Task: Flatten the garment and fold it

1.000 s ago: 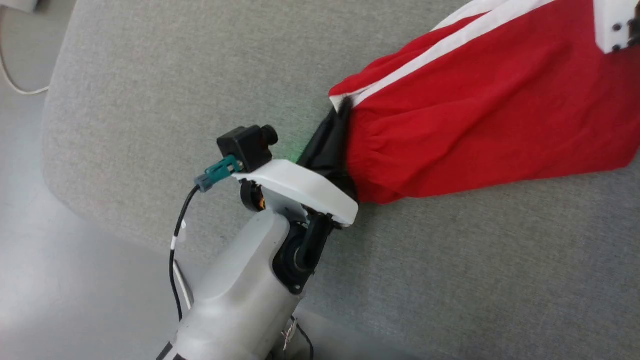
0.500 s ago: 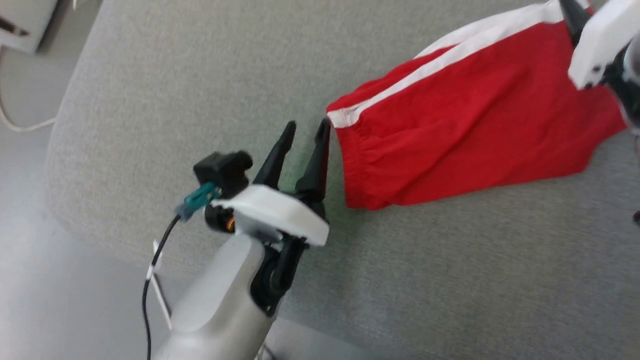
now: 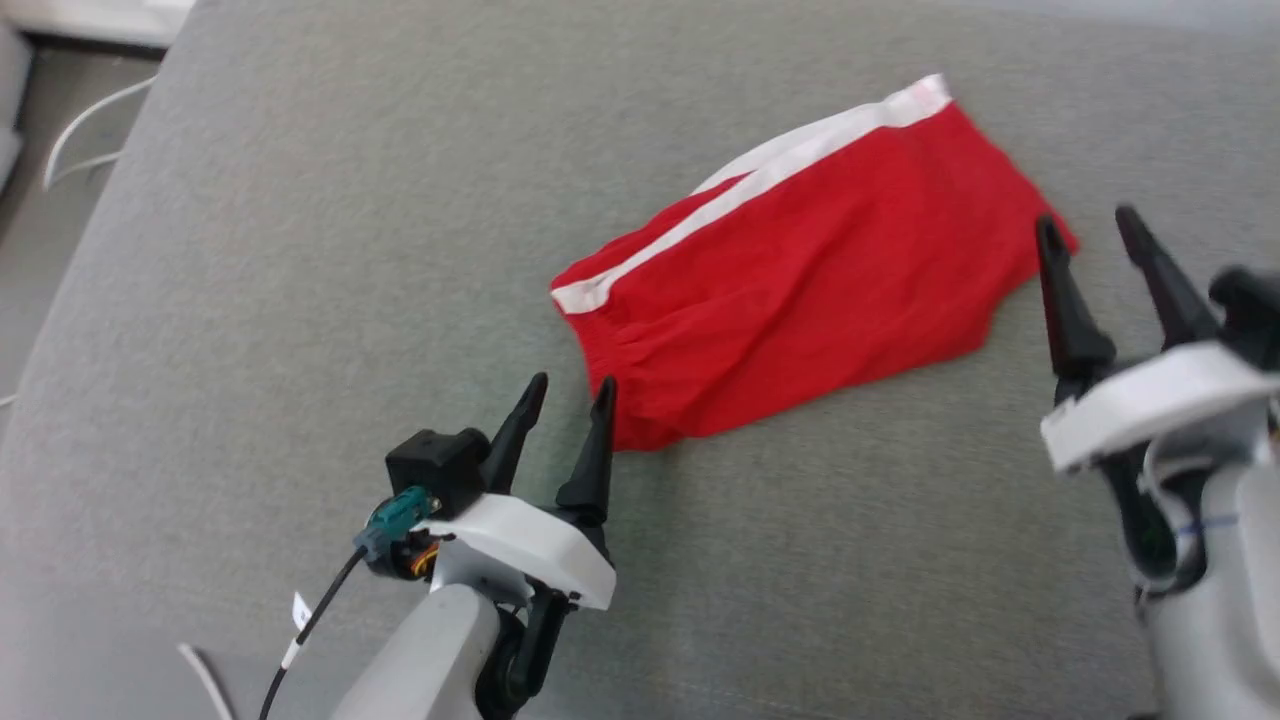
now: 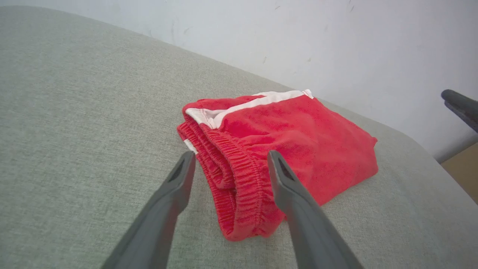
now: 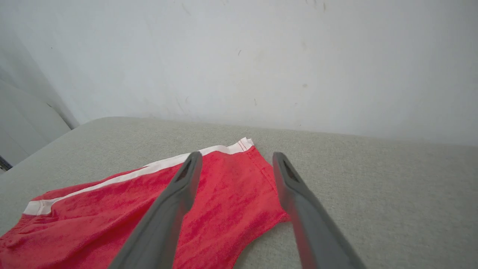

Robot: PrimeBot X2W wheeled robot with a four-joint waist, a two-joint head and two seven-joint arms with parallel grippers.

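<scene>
The red garment (image 3: 800, 265) lies folded on the grey padded surface (image 3: 300, 250), a white stripe along its far edge. Its gathered waistband end (image 4: 231, 179) points toward my left gripper (image 3: 570, 395), which is open just short of that end with nothing between the fingers. My right gripper (image 3: 1090, 225) is open too, hovering near the garment's opposite corner (image 5: 257, 175), holding nothing. In the left wrist view my own gripper (image 4: 229, 158) frames the waistband, and in the right wrist view my right gripper (image 5: 235, 158) frames the hem corner.
The grey surface has rounded edges; floor and a white cable (image 3: 85, 130) lie off its left side. A pale wall (image 5: 239, 56) rises behind it. The other arm's dark fingers (image 4: 459, 106) show at the left wrist view's right edge.
Both grippers have let go of the garment and opened, then drawn back from its two ends. The garment now rests flat. The head camera has shifted, showing more of the surface.
</scene>
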